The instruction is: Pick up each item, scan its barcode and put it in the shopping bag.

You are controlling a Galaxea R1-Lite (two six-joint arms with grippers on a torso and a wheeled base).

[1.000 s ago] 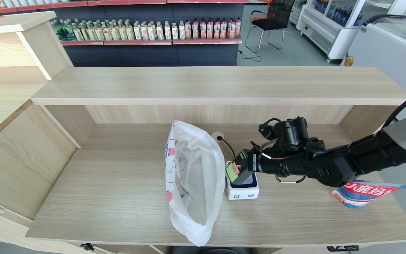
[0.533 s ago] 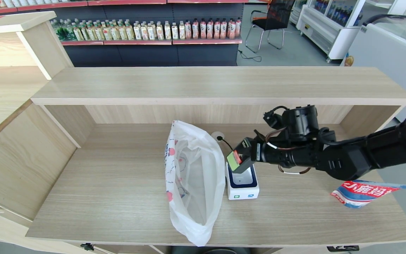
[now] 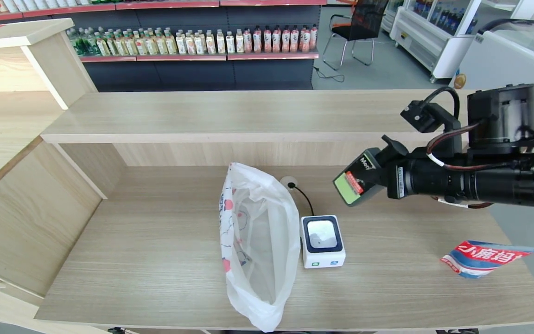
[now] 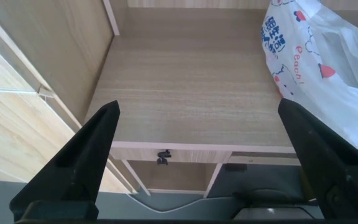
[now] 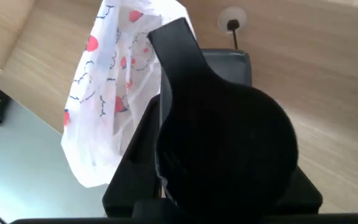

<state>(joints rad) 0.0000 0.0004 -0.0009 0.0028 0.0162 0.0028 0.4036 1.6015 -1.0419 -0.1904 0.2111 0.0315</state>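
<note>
The right pincer (image 3: 364, 178) is clamped on a small green-and-red box (image 3: 351, 188), held in the air to the right of the scanner (image 3: 322, 240). The shopping bag (image 3: 255, 241) sits open just left of the scanner on the counter (image 3: 155, 260). The left pincer (image 4: 197, 118) gapes wide and empty over the counter's near edge.

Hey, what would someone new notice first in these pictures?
The black arm's right end effector holds a small box with a green and red face in the air above the counter, to the right of the scanner. Next come the white shopping bag standing open beside the scanner, and the red and blue snack packet at the counter's right edge.
</note>
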